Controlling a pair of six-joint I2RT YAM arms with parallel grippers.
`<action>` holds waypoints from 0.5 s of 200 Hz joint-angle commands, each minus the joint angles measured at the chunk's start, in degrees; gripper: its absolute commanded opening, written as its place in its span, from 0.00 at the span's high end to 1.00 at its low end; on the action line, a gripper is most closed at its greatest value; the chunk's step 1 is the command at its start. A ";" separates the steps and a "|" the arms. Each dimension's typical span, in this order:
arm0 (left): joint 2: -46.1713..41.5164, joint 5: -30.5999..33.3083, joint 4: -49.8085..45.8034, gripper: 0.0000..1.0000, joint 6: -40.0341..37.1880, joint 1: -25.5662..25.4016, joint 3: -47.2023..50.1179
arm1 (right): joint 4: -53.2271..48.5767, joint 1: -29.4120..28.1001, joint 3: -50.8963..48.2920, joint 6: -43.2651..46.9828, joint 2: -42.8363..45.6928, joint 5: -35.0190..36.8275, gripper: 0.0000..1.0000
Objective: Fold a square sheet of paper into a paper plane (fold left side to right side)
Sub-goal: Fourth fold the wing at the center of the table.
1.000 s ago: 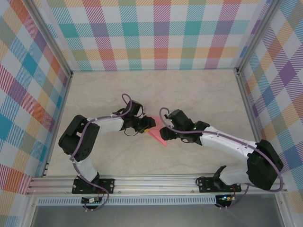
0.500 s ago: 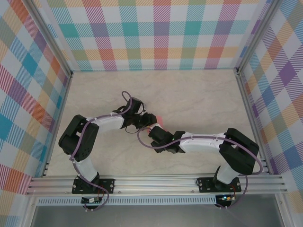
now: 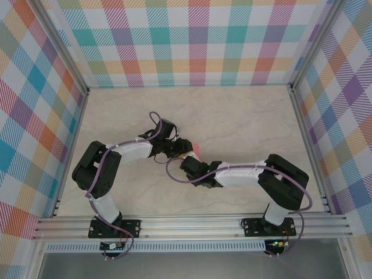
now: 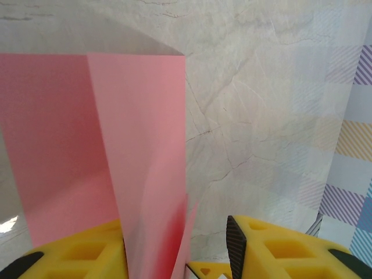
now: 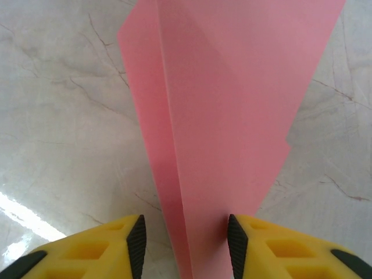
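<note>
1. Top external view: the left hand (image 3: 181, 149) and the right hand (image 3: 190, 167) meet near the middle of the table (image 3: 244, 116), almost touching. Just a small corner of the folded pink paper (image 3: 196, 150) peeks out beside the left hand, on its right side, near the right hand. The wrists cover the rest, so the fold lines and finger gaps cannot be read here.
2. Left wrist view: the left hand (image 4: 174, 224) stands partly open. The folded pink paper (image 4: 139, 145) runs out ahead of it and ends in a straight far edge. It shows two bands, a darker one and a paler one, divided by a crease. Its near end passes between the fingers, hard against one yellow finger (image 4: 75, 256). A bare strip of table separates it from the black pad of the other finger (image 4: 279, 250). The paper is not pinched.
3. Right wrist view: the right hand (image 5: 185, 224) is likewise partly open. The folded pink paper (image 5: 232, 87) is narrowest at the hand and widens ahead of it, with a long crease down its length. Its narrow end lies between the fingers, reaching one pad (image 5: 234, 244). A gap of table remains before the other pad (image 5: 137, 244). Whether the pad actually presses the paper cannot be told.
</note>
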State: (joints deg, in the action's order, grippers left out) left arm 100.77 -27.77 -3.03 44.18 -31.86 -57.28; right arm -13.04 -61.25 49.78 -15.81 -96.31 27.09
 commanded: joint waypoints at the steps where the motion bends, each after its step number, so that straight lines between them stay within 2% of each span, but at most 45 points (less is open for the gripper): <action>1: -0.05 0.33 -1.70 0.56 0.47 -0.71 -1.84 | -0.84 -0.38 1.72 -0.90 -0.99 2.07 0.61; 62: -0.53 0.70 -3.13 0.55 -0.25 -0.66 -2.45 | -2.68 -0.43 1.98 -1.76 -2.25 2.31 0.74; 100: -1.58 1.22 -4.36 0.52 -0.94 -0.58 -2.62 | -3.30 -0.44 2.08 -2.04 -2.77 2.16 0.79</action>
State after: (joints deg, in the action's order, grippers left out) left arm 100.77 -27.33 -5.10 44.10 -31.86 -58.24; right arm -14.59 -61.25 50.39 -16.88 -98.10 28.53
